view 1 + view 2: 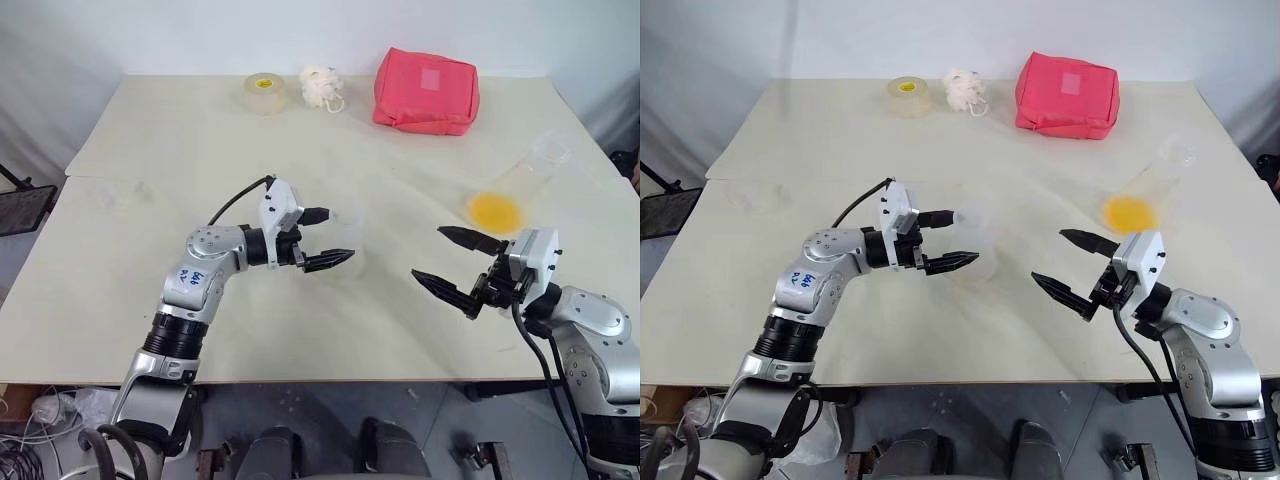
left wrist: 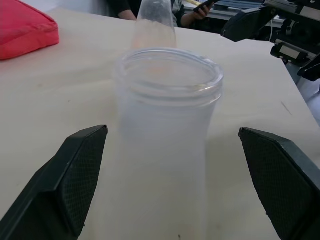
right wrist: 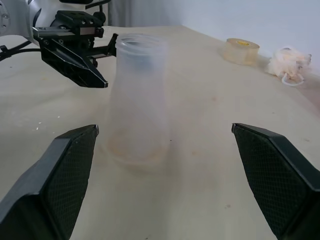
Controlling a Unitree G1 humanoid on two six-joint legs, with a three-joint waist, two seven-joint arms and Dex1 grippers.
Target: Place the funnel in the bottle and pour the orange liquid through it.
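head views: the bottle [image 1: 975, 245] stands upright mid-desk [image 1: 200, 130] with the left gripper [image 1: 322, 239] around it, fingers spread wide and not touching. right gripper [image 1: 1070, 262] hovers apart, fingers spread too, empty. the orange liquid [image 1: 494, 210] sits in a clear flask [image 1: 525, 175] standing upright further back on the right. honestly can't make out the funnel anywhere.

left wrist view: bottle mouth looks open, pads either side with a clear gap.

right wrist view: the bottle stands between its wide fingers, further off.

my take: find the funnel first, seat the stem dead centre, and steady the bottle so it doesn't tip.
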